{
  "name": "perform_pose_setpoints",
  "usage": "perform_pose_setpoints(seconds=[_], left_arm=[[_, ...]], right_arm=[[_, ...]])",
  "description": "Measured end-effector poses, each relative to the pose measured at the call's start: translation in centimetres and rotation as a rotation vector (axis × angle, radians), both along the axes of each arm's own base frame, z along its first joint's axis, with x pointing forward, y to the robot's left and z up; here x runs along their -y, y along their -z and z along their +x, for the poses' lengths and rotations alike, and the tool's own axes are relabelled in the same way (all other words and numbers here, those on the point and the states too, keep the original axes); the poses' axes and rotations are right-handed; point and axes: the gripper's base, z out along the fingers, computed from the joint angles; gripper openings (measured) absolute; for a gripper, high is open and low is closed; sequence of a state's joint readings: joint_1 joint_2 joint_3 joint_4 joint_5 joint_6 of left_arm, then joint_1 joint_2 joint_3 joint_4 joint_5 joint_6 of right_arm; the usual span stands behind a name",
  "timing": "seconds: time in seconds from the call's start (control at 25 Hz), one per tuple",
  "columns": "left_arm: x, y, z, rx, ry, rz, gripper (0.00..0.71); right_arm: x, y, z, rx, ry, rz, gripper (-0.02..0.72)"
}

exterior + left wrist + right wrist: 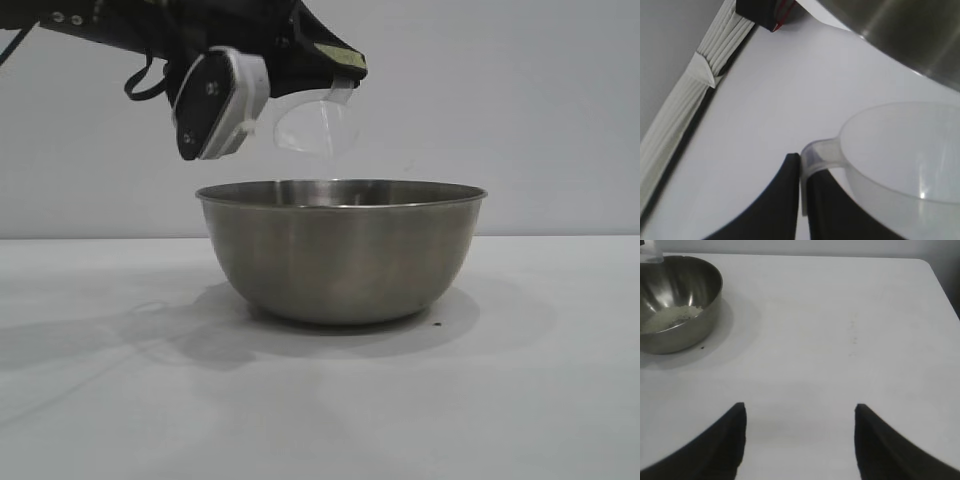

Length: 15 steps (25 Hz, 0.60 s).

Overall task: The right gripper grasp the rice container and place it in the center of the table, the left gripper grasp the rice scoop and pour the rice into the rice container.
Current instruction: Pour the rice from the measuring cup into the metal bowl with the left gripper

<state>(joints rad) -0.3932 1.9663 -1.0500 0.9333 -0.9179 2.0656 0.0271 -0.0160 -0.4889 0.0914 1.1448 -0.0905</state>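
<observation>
Two jaws of my left gripper clamp the rice scoop handle, tipped over the rice container mid-table; rice lies inside. Right gripper gapes, idle. Next: level and withdraw.

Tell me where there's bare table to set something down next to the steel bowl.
Bare table lies on both sides of the rice container and in front of the open right gripper. Above the bowl it is crowded: the left gripper holds the rice scoop there.
</observation>
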Motion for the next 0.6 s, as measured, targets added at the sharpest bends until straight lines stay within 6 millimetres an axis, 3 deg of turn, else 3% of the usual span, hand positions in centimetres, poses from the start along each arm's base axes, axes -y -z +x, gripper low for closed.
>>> perform_pose_setpoints(seconds=[0.6], left_arm=[[-0.01,0.03,0.02,0.031,0.002,0.02,0.0]], right_arm=[[0.0,0.0,0.0,0.0,0.0,0.0,0.399]])
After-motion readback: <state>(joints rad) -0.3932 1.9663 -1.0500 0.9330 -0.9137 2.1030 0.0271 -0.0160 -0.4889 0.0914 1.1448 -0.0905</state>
